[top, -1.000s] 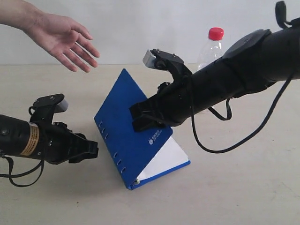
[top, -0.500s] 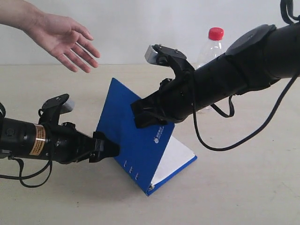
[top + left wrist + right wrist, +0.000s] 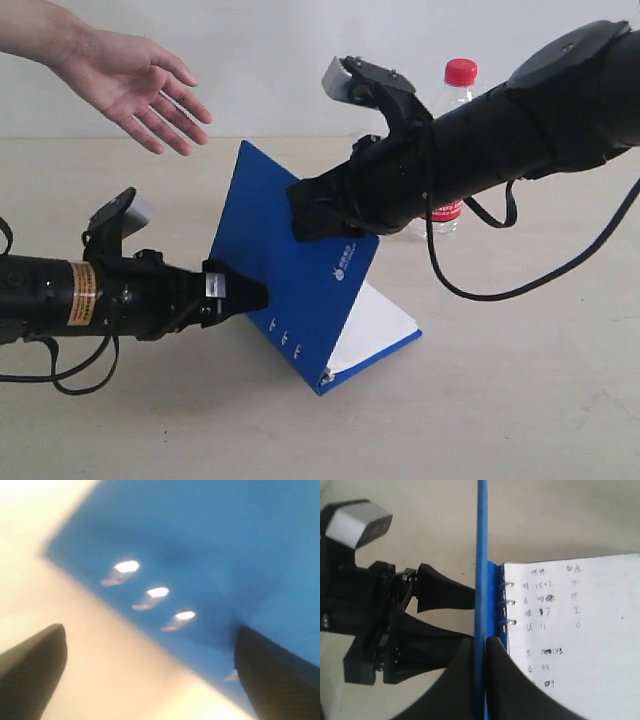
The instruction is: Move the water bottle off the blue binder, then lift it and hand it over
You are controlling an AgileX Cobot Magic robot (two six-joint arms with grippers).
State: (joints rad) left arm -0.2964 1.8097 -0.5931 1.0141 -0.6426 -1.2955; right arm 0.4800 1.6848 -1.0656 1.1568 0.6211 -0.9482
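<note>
The left gripper (image 3: 250, 297) had just opened wide at the lifted blue binder (image 3: 290, 265), pinched by the right gripper (image 3: 481, 645); the water bottle (image 3: 458, 88) stood apart behind, so handover seemed next.

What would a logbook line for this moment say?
right fingers: shut on blue binder cover, tilted up | left fingers: open at spine edge | water bottle: upright on table | person's hand: held out
</note>
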